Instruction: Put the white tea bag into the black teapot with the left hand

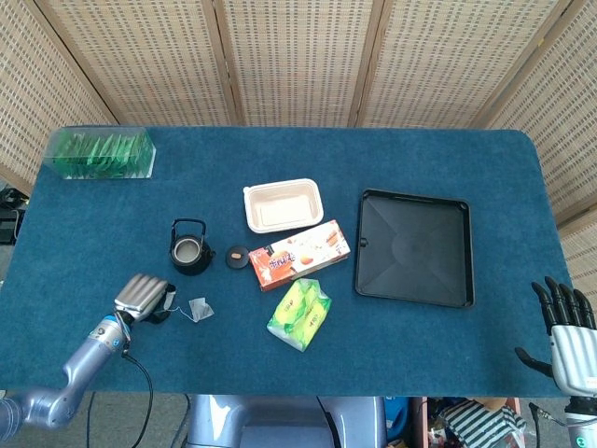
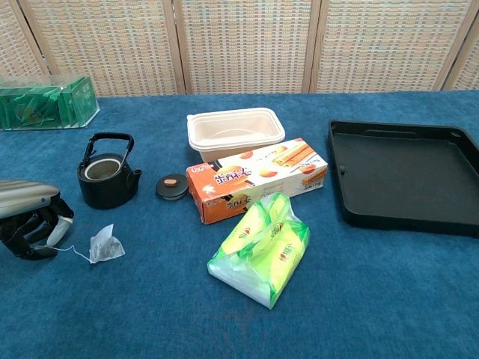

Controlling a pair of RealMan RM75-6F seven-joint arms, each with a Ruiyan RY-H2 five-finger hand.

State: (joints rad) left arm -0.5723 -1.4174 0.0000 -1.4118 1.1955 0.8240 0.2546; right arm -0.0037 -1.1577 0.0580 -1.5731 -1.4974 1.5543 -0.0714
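The white tea bag (image 1: 201, 309) (image 2: 105, 246) lies flat on the blue cloth, its string running left to a small white tag. My left hand (image 1: 145, 296) (image 2: 26, 217) sits at the front left, fingers curled down around that tag and pinching it. The black teapot (image 1: 189, 250) (image 2: 108, 179) stands upright and uncovered just behind the tea bag, handle up. Its lid (image 1: 237, 257) (image 2: 172, 186) lies on the cloth to the pot's right. My right hand (image 1: 567, 336) hangs off the table's front right corner, fingers spread and holding nothing.
An orange snack box (image 2: 257, 178) and a green bag (image 2: 263, 249) lie right of the lid. A cream container (image 2: 234, 130) stands behind them. A black tray (image 2: 404, 178) is at the right, and a clear box of green packets (image 2: 45, 104) at the back left.
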